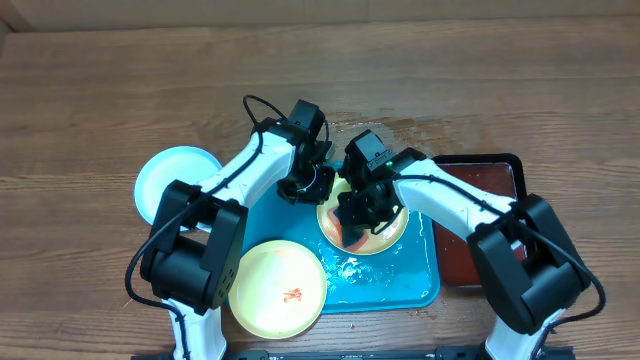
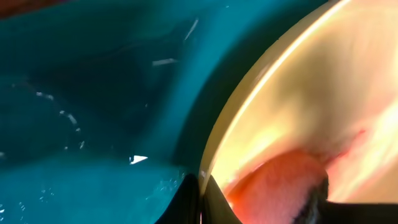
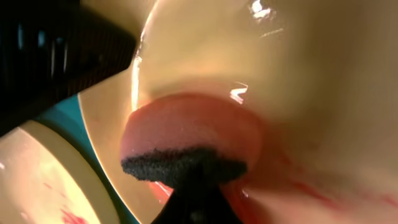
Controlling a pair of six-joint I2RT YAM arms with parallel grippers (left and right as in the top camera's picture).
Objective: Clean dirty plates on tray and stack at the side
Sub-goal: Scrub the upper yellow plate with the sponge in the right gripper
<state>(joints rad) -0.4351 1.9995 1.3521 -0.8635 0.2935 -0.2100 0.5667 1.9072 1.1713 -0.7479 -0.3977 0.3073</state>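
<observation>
From overhead: turquoise tray (image 1: pixel 400 288) mid-table. Yellow plate (image 1: pixel 388 232) sits on its far-R part, w/ L gripper (image 1: pixel 312 184) at the plate's L rim and R gripper (image 1: pixel 362 208) over its centre. Second yellow plate (image 1: pixel 275 290), red-smeared, overlaps tray's near-L corner. Blue-white plate (image 1: pixel 172 180) lies off-tray to the L.

L wrist: jaws clamped on the yellow plate's rim.

R wrist: jaws clenched on a pink sponge (image 3: pixel 186 134), pressed inside the plate. Red streaks lie just R of it in frame, so R arm is nearer the dirt; the wipe likely needs to go that way.
</observation>
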